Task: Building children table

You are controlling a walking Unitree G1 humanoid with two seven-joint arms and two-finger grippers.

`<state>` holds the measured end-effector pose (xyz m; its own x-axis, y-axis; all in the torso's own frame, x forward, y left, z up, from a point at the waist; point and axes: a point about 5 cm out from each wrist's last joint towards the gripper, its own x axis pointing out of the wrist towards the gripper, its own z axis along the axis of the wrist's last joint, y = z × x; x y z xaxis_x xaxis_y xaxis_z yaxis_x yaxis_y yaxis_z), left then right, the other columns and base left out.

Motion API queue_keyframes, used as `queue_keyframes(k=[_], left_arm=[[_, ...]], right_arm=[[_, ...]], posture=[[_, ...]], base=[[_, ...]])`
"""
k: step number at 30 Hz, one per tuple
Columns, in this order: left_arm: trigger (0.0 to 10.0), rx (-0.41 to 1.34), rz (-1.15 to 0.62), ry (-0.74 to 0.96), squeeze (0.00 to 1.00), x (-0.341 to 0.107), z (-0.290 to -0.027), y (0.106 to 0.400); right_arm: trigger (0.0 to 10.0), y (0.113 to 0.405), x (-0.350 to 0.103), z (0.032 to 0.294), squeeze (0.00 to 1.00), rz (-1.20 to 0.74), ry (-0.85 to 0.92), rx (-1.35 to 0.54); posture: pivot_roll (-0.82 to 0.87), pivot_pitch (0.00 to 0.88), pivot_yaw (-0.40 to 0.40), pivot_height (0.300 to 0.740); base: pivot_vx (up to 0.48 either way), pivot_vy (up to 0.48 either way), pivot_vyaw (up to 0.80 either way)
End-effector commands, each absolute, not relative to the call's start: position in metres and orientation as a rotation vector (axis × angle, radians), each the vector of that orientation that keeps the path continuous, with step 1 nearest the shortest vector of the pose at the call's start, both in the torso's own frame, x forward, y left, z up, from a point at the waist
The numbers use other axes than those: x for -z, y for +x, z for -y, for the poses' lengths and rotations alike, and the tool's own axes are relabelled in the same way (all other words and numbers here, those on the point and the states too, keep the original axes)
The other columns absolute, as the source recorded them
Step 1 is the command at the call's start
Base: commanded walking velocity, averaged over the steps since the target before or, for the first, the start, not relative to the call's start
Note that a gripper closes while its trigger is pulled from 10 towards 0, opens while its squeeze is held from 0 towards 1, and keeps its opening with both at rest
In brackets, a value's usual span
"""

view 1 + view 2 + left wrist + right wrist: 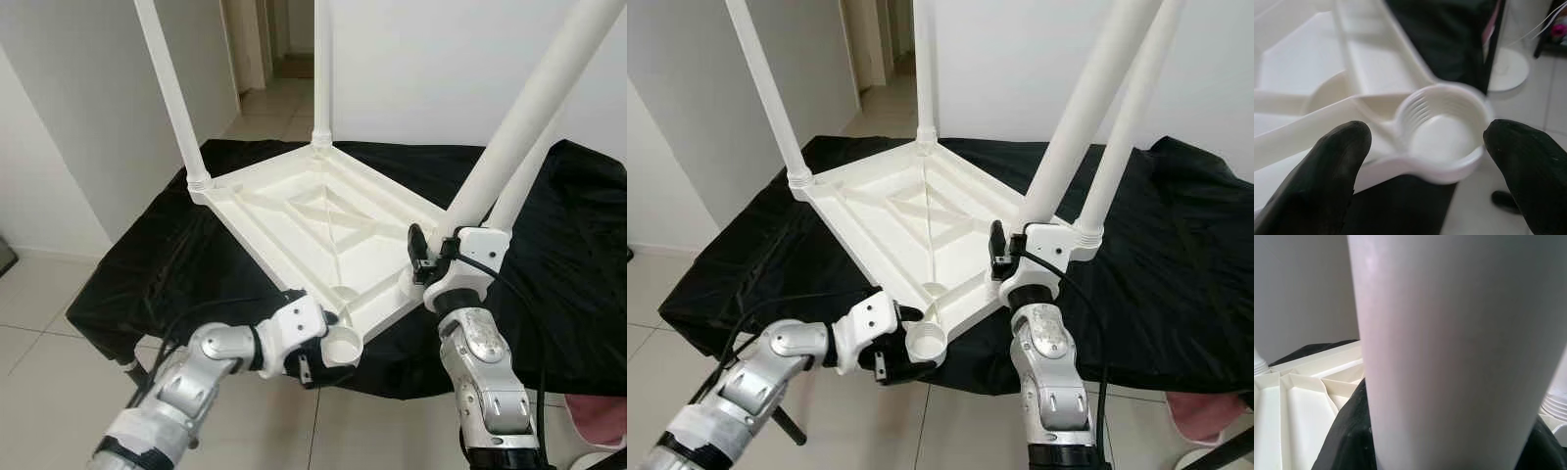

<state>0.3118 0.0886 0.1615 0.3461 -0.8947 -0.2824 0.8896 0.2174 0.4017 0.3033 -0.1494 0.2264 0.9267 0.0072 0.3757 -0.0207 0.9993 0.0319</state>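
The white children's table top [323, 230] lies upside down on a desk [578, 245] draped in black cloth, with 3 legs already standing up from its corners and the near corner socket [342, 345] hanging just past the desk's edge, still empty. The right gripper [431, 257] is clenched on the 4th leg [529, 108], which it holds tilted in the air, its lower end near the top's right edge and well short of the socket. The left gripper [315, 367] sits at that open corner, and in the left wrist view its fingers [1327, 161] are spread on either side of the ribbed socket ring without pinching it — released, as far as the slightly blurred frame allows. To do this step well, the left should brace the corner so the top cannot slide on the cloth, while the right swings the leg's end over the ring, brings it upright to match the socket's axis, then lowers and twists — a slanted entry would likely jam the threads.
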Motion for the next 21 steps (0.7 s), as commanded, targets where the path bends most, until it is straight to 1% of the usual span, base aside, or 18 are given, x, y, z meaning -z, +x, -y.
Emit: queue_keyframes(k=[1,5,6,7,9,18,21], left_arm=[[10.0,1.179,0.014,0.606,0.00,-0.166,-0.105,0.320],[10.0,1.186,-0.010,0.657,0.00,-0.172,-0.120,0.325],[10.0,1.186,-0.010,0.657,0.00,-0.172,-0.120,0.325],[10.0,1.179,-0.022,0.688,0.00,-0.177,-0.130,0.330],[10.0,1.169,-0.027,0.711,0.00,-0.179,-0.134,0.335],[10.0,1.183,-0.048,0.778,0.00,-0.170,-0.130,0.343],[10.0,1.183,-0.050,0.794,0.00,-0.169,-0.124,0.349]], right_arm=[[10.0,0.301,-0.227,0.150,0.00,0.395,0.037,-0.013],[10.0,0.300,-0.226,0.153,0.00,0.391,0.035,-0.004],[10.0,0.300,-0.226,0.153,0.00,0.391,0.035,-0.004],[10.0,0.300,-0.225,0.158,0.00,0.386,0.033,0.010],[10.0,0.300,-0.224,0.160,0.00,0.385,0.031,0.015],[10.0,0.302,-0.225,0.161,0.00,0.387,0.026,0.016],[10.0,0.303,-0.226,0.160,0.00,0.391,0.027,0.016]], posture=[[-0.03,0.126,0.083,0.740],[-0.03,0.126,0.085,0.740],[-0.03,0.126,0.085,0.740],[-0.03,0.126,0.083,0.740],[-0.03,0.126,0.083,0.740],[-0.03,0.118,0.078,0.740],[-0.03,0.116,0.079,0.740]], base=[[0.000,0.000,0.00],[0.000,0.000,0.00],[0.000,0.000,0.00],[0.000,0.000,0.00],[0.000,0.000,0.00],[0.000,0.000,0.00],[0.000,0.000,0.00]])
